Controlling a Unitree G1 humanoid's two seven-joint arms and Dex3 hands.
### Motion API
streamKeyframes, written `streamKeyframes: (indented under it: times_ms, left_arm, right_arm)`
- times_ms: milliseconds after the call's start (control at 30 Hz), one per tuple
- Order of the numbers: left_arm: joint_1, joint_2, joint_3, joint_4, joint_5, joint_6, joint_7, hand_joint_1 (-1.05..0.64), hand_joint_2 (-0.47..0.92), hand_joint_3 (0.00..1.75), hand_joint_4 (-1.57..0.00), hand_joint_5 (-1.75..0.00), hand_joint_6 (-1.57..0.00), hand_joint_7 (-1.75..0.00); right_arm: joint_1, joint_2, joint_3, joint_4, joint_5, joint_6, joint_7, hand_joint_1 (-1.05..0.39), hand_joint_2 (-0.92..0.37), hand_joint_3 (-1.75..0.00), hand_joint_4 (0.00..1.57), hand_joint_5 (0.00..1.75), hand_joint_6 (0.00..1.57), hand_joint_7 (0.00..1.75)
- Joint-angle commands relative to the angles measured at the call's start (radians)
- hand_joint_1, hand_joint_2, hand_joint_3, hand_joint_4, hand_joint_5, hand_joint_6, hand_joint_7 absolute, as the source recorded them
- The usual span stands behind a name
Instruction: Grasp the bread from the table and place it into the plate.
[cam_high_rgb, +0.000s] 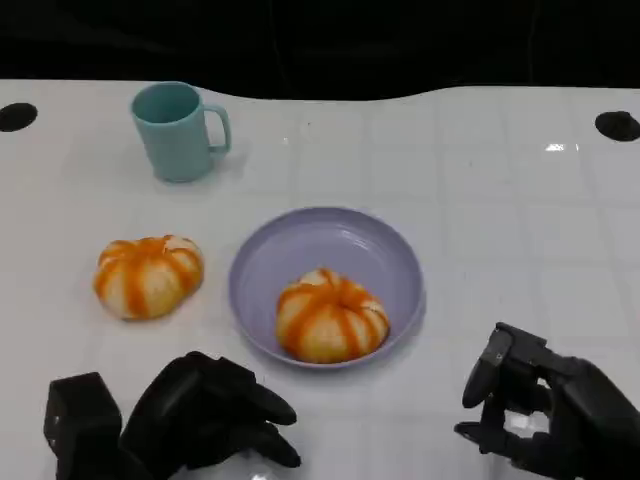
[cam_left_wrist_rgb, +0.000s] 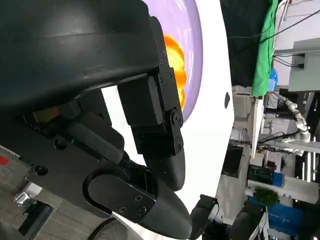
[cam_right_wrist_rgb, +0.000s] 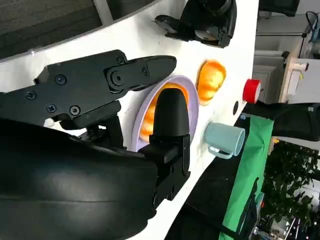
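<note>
White desk (cam_high_rgb: 480, 170), glossy, carrying four items and two robot hands at its near edge

Item 1: lavender plate (cam_high_rgb: 375, 245), shallow, round, set near the middle of the desk. Serves as the receiving dish, within reach of either arm

Item 2: bread in the plate (cam_high_rgb: 331, 316), a round bun with orange stripes, resting on the plate's near side, close to its rim. Judged as one piece already delivered

Item 3: bread on the desk (cam_high_rgb: 148, 275), a matching striped bun, lying just beside the plate on the robot's left and apart from it. Nothing touches it. Judged as the piece left to move, and the nearer hand to it is the left

Item 4: teal mug (cam_high_rgb: 179, 131), upright, handle towards the plate, standing well behind the loose bun and out of the working path

Item 5: left hand (cam_high_rgb: 215, 415), black, low at the near edge, fingers curled forward and holding nothing; whether they are fully together cannot be told. It sits short of the loose bun, probably parked before a reach

Item 6: right hand (cam_high_rgb: 530, 405), black, near the plate's right side, fingers apart and bent, nothing in them; the right wrist view shows plate and bun beyond its fingers
</note>
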Motion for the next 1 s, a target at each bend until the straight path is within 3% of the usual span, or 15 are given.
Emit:
streamKeyframes:
  times_ms: [33,567,1000]
  left_arm:
    - [-0.008,0.021,0.007,0.012,-0.002,0.0,0.0,-1.05,0.78,0.0,-1.57,-0.17,-1.55,-0.01]
    - [-0.037,0.037,0.029,0.063,-0.009,-0.018,-0.011,-1.05,0.78,0.0,-1.56,-0.17,-1.54,0.0]
    - [-0.056,0.046,0.041,0.096,-0.012,-0.02,-0.017,-1.05,0.78,0.0,-1.57,-0.21,-1.56,-0.01]
  right_arm:
    - [-0.005,0.011,-0.013,0.038,0.012,-0.036,0.017,-0.4,-0.92,-0.18,0.52,1.75,0.33,1.75]
    - [-0.058,0.058,-0.016,0.147,-0.007,-0.124,0.024,-0.41,-0.92,-0.18,0.53,1.75,0.33,1.75]
    - [-0.09,0.066,-0.01,0.176,-0.004,-0.109,0.039,-0.4,-0.92,-0.16,0.55,1.75,0.34,1.75]
